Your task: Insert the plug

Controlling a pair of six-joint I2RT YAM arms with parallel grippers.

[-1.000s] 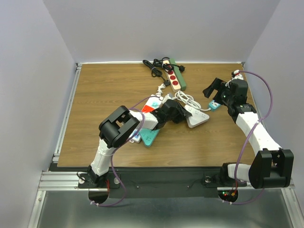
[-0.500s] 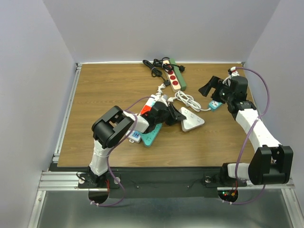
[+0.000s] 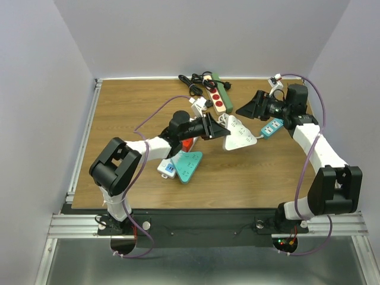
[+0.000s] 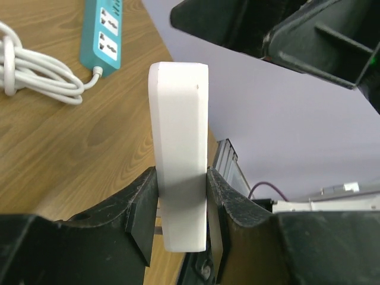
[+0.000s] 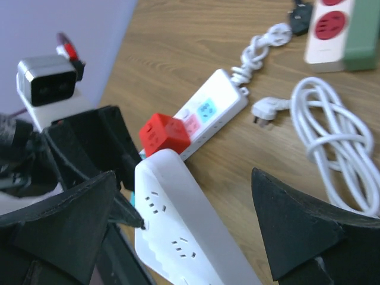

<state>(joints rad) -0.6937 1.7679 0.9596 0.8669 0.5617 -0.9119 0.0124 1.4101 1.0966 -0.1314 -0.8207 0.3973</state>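
Lab: walled wooden table [image 3: 130,113], aluminium rails [image 3: 74,225]

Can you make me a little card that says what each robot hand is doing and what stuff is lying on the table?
left gripper: shut on the white power strip, holding it up on its edge
right gripper: open, holding nothing, close to the strip
strip's sockets: facing the right wrist camera
plug held by either gripper: none
lying on the table: teal power strip, red cube, coiled white cable
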